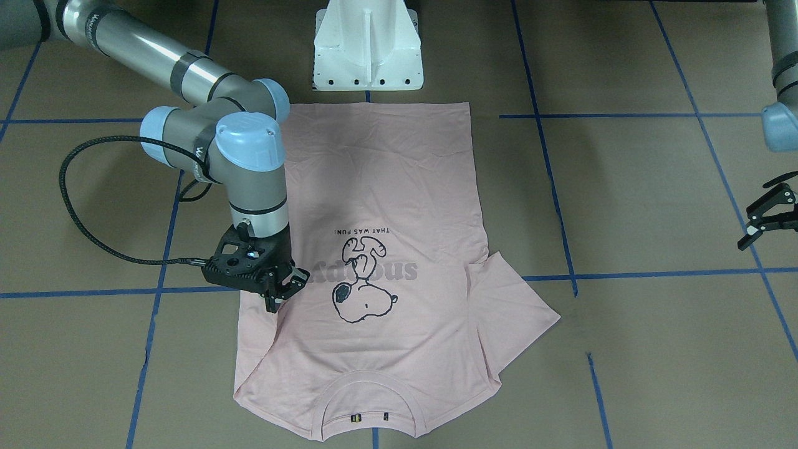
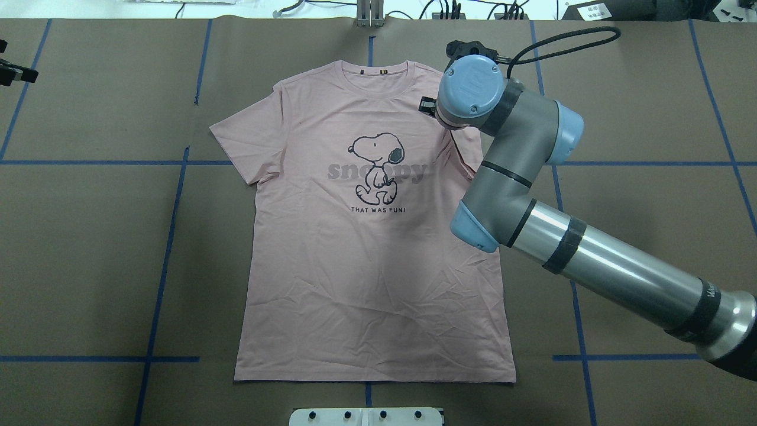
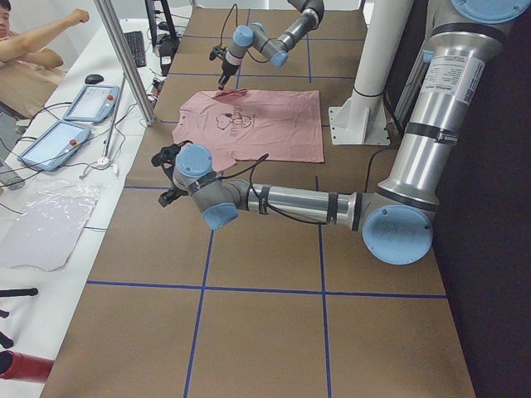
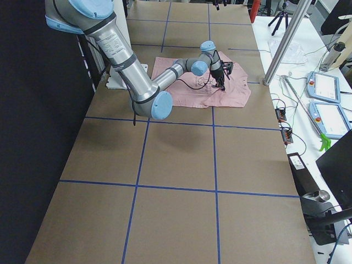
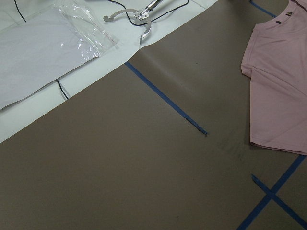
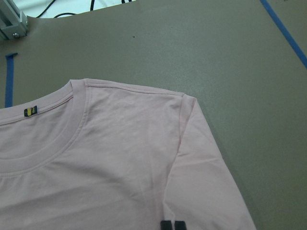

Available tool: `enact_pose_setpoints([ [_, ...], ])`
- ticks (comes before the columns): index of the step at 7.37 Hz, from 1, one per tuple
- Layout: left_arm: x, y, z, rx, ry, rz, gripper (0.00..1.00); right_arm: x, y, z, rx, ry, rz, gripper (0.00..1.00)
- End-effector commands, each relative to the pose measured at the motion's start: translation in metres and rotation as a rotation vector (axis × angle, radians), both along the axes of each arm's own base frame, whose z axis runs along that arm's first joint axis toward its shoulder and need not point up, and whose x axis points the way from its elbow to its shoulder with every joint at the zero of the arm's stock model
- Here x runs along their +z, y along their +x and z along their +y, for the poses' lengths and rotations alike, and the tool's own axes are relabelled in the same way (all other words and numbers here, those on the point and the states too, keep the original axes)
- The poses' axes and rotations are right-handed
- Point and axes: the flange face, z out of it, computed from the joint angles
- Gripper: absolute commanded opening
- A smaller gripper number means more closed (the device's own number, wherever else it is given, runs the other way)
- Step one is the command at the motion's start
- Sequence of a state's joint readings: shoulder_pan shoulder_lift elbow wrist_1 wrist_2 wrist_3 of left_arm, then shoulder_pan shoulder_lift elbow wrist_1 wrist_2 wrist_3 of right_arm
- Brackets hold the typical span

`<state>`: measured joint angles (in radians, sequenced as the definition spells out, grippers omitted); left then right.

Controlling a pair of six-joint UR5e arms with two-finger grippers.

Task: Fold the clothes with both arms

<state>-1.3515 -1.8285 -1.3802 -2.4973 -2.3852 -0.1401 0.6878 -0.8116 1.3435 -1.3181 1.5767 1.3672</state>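
Mid-desk, pale pink T-shirt (image 1: 399, 187) lies flat, Snoopy print up. Hem is just in front of the white pedestal (image 1: 368, 47), collar on the side away from the robot. Its sleeve on the robot's left is spread out flat on the brown desk (image 1: 623, 343). Blue tape lines (image 1: 654, 274) grid the desk surface.

Right arm (image 1: 156, 59) reaches over the shirt's right side, wrist pointing down. Right gripper (image 1: 285, 292) is down at the right sleeve. In the right wrist view the fingertips (image 6: 166, 224) sit on the sleeve cloth near its hem, jaws closed to a sliver. Cannot tell if any cloth is pinched between them.

Left gripper (image 1: 770, 215) hangs well apart from the shirt, out by the desk's left side, above bare desk. Jaws spread wide, nothing held. Left wrist view shows the shirt's left sleeve edge and a clear plastic sheet (image 5: 57, 48) past the desk edge.
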Motion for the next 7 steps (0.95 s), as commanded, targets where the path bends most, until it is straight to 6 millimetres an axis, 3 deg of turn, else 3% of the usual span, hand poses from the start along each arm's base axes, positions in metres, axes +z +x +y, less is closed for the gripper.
enact_pose_setpoints([
  [1,0.001,0.000,0.001,0.000,-0.001,0.000,1.00,0.006,-0.012,-0.004,0.003,-0.010,0.024,0.77],
  [2,0.001,0.000,0.000,-0.001,0.000,-0.001,1.00,0.008,-0.014,-0.005,0.001,-0.011,0.033,1.00],
  [4,0.001,0.002,-0.001,-0.004,-0.009,-0.002,1.00,-0.012,0.003,-0.020,-0.080,0.015,0.031,1.00],
  [5,-0.007,0.011,-0.003,-0.022,-0.065,0.032,1.00,-0.014,0.033,-0.034,-0.160,0.004,0.017,1.00],
  [6,-0.013,0.043,-0.003,-0.030,-0.141,0.065,0.99,-0.007,0.074,-0.037,-0.221,-0.013,0.018,1.00],
  [7,-0.025,0.080,-0.005,-0.079,-0.219,0.092,0.86,0.008,0.123,-0.029,-0.279,0.034,0.018,1.00],
])
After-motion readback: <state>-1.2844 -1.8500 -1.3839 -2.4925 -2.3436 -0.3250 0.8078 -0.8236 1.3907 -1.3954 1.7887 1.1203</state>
